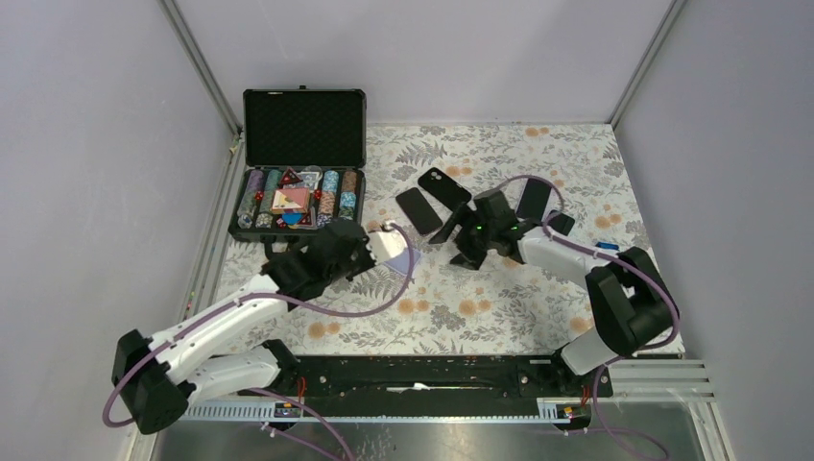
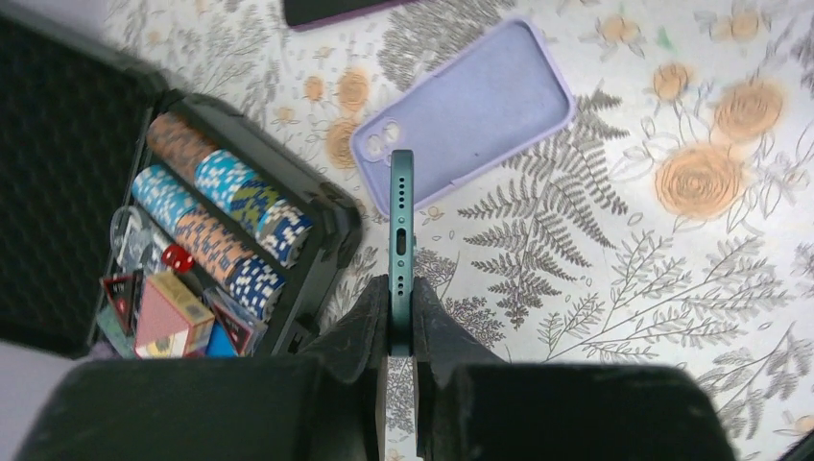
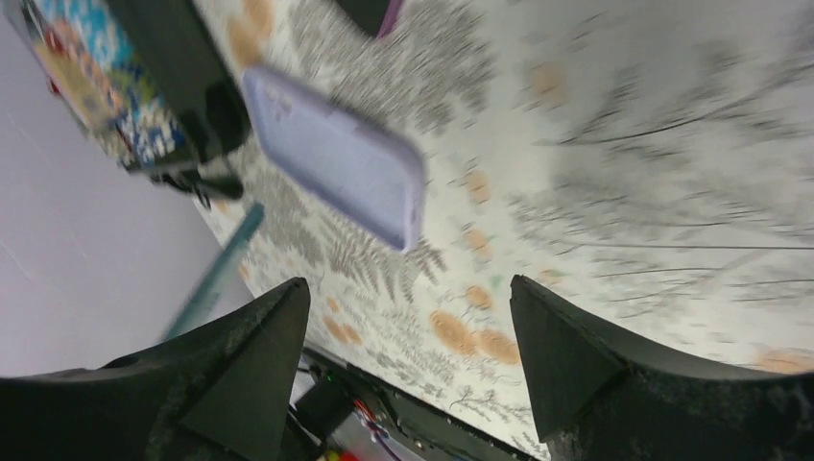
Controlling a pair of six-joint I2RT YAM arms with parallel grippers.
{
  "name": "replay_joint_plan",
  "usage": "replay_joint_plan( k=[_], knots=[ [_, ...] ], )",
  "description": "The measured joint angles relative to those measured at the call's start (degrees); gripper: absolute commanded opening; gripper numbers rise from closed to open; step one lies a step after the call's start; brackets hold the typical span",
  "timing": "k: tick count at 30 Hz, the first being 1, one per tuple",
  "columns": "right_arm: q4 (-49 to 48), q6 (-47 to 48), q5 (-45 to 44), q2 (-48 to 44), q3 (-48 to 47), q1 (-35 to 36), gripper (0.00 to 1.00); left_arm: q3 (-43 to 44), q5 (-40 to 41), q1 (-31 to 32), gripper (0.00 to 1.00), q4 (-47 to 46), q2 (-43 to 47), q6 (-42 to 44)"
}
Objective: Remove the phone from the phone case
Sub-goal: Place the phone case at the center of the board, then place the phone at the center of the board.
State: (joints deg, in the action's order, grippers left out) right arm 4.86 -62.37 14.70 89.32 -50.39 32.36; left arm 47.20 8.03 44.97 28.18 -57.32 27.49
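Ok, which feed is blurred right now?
Right wrist view: motion-smeared, with the lilac silicone phone case and floral tablecloth streaked. Left wrist view: sharp, and the dark green phone, edge-on in the left gripper, is crisp. Top view: sharp, evenly lit.

Open black case [image 1: 303, 125] of poker chips [image 1: 332, 182] at back left of floral tabletop [image 1: 480, 307]; black phones [image 1: 419, 209] lying flat mid-back.

Phone case [image 2: 470, 106] right of chip box [image 2: 324, 252]

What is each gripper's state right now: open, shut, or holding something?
Left gripper: shut on the thin dark green phone, edge-on.
Right gripper: open, holding nothing.
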Motion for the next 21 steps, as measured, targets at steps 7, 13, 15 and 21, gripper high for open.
replay_joint_plan(
  k=[7,13,15,21],
  knots=[
    [0.1,0.0,0.9,-5.8,8.8,-10.8,0.82,-6.1,2.7,3.7,0.0,-4.2,-4.5,8.0],
    [0.1,-0.2,2.6,-10.7,11.0,-12.4,0.8,-9.2,9.2,7.1,0.03,-11.1,-8.2,13.4],
    [-0.1,-0.4,3.3,-11.1,11.1,-13.3,0.79,-10.0,10.9,9.0,0.03,-13.0,-9.6,14.7],
    [-0.3,-1.8,6.0,-11.1,11.4,-15.9,0.78,-11.2,13.4,13.0,0.04,-14.3,-11.2,16.3]
  ],
)
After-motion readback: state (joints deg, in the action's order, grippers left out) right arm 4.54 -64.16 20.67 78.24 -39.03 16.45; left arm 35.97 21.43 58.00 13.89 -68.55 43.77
